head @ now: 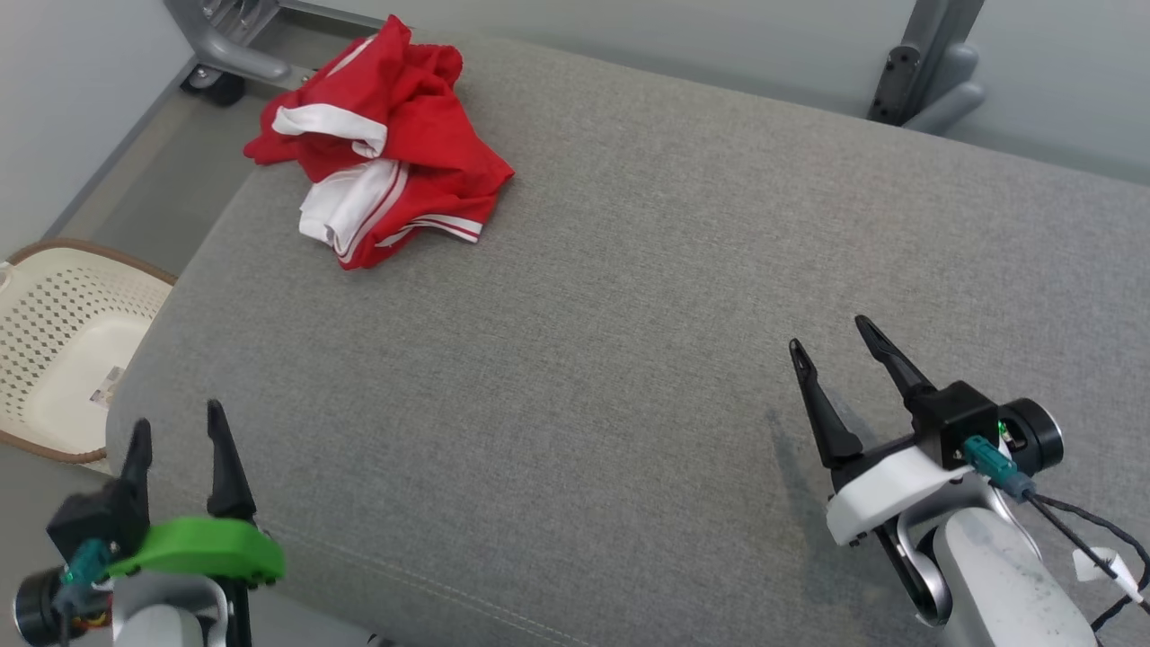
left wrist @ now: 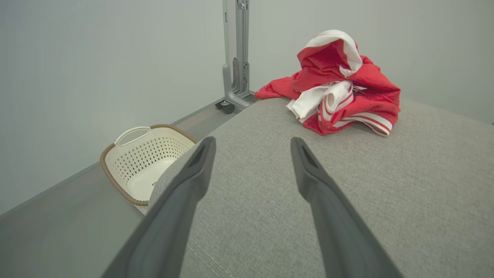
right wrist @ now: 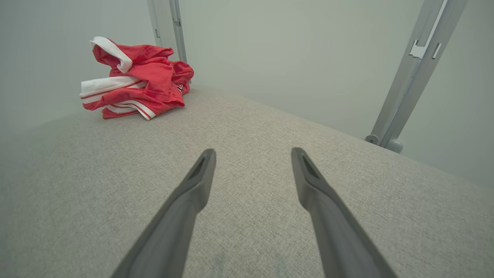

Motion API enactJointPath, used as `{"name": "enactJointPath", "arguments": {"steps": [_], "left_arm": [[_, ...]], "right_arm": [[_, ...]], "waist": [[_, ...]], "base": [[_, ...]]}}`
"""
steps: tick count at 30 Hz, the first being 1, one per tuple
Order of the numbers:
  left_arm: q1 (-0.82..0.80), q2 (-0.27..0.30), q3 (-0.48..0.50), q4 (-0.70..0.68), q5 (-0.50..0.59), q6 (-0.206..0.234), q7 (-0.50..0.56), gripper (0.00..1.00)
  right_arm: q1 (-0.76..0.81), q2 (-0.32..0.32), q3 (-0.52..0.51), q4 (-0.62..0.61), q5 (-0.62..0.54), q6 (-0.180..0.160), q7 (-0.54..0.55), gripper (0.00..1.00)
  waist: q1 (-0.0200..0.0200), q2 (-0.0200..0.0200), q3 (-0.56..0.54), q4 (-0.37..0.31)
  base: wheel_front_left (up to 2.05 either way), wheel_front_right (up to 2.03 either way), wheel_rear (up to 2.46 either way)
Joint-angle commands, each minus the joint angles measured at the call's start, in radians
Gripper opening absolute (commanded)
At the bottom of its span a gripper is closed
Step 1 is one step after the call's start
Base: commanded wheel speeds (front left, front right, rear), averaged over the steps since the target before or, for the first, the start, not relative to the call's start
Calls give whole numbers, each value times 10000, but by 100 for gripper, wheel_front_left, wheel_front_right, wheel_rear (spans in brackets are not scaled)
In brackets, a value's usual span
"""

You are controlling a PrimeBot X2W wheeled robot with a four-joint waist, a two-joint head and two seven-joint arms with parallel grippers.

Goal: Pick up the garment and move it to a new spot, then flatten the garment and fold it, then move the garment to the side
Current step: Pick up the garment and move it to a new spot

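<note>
Cream perforated plastic with a brown woven rim: a basket (head: 56, 316) stands on the floor (head: 135, 193), tucked against the left edge of the worktop. A small pale label lies on its bottom; I cannot tell whether it is loose or stuck down.

The worktop (head: 647, 296) is padded and covered in grey woven cloth, with a stitched seam along its near edge. Behind its far corners rise two grey metal frame posts, the left post (head: 223, 45) on a foot with a dark castor and the right post (head: 925, 76) slanting up against the pale wall.

The garment (head: 386, 153), red with white bands and thin stripes, lies crumpled in a heap at the far left corner of the worktop, one red edge hanging just over the far side. Bare cloth lies between it and both arms.

The left tool (head: 177, 415), on a green mount, hovers over the near left corner with its dark fingers spread and nothing between them. The right tool (head: 828, 332), on a white mount, is over the near right part of the worktop, likewise spread wide and holding nothing, well apart from the garment.
</note>
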Motion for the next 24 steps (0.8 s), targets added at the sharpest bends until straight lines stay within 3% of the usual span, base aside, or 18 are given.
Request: {"name": "enactJointPath", "arguments": {"steps": [1,6,11,18,24], "left_arm": [[-648,44,200,86,-69,-197,-10,100],[-2420,445,420,829,-188,-688,-10,100],[-4846,1634,4,2058,-486,-848,-11,100],[-6883,3167,-1405,3699,-1335,-852,154,100],[-8211,4303,-2687,5067,-1925,-844,1250,100]], "right_arm": [[-245,-170,80,-84,-23,-6,-32,100],[-705,-517,282,-300,-79,-6,-32,100],[-1180,-707,449,-566,1,-8,-32,100],[-1351,-713,451,-682,72,-6,-32,100],[-1478,-634,400,-730,141,-6,-32,100]], "waist": [[0,91,759,-671],[0,91,1671,-1316],[0,91,2535,-2070],[0,91,3136,-2695],[0,91,3677,-3196]], "base": [[0,0,0],[0,0,0],[0,0,0],[0,0,0],[0,0,0]]}}
